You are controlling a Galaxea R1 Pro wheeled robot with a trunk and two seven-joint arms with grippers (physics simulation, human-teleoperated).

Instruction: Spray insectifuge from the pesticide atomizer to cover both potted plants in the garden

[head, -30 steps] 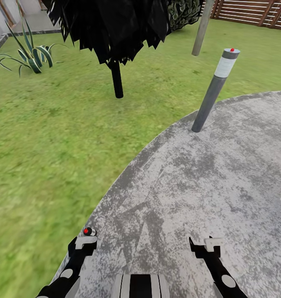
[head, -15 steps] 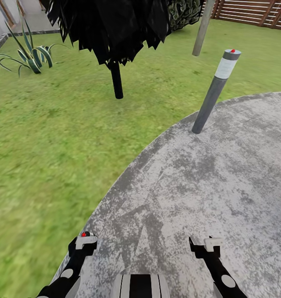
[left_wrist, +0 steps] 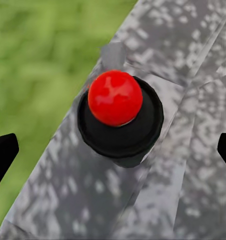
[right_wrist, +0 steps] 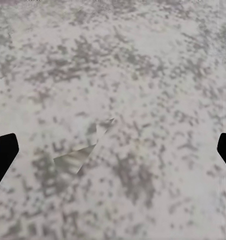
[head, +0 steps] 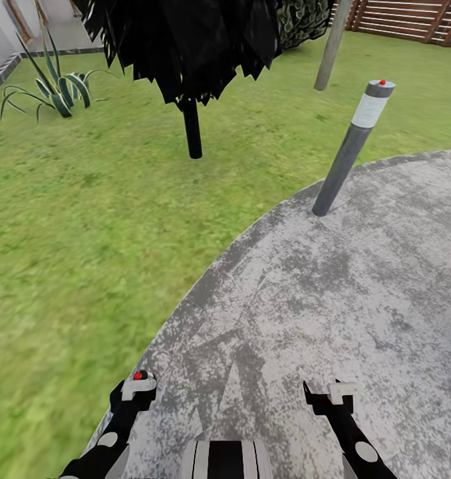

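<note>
My left gripper (head: 134,388) hangs low over the rim of the round grey stone patio (head: 332,286), open. Right under it, between its spread fingers, stands a small round black thing with a red knob (left_wrist: 115,97) on top, also glimpsed in the head view (head: 141,376). It is seen from straight above, so I cannot tell whether it is the pesticide atomizer. My right gripper (head: 328,392) is open over bare patio stone (right_wrist: 113,100). The garden lawn (head: 86,219) spreads to the left. The potted plants are out of view.
A tall grey lamp post (head: 350,150) with a white band stands at the patio's far rim. A black-leaved tree on a dark trunk (head: 193,126) rises from the lawn. A spiky green plant (head: 56,93) grows far left, and a brown slat fence (head: 412,20) closes the back right.
The whole view has slid slightly to the right, so the camera has turned a little left. Both arms hold the same pose and the red-knobbed thing stays under the left gripper.
</note>
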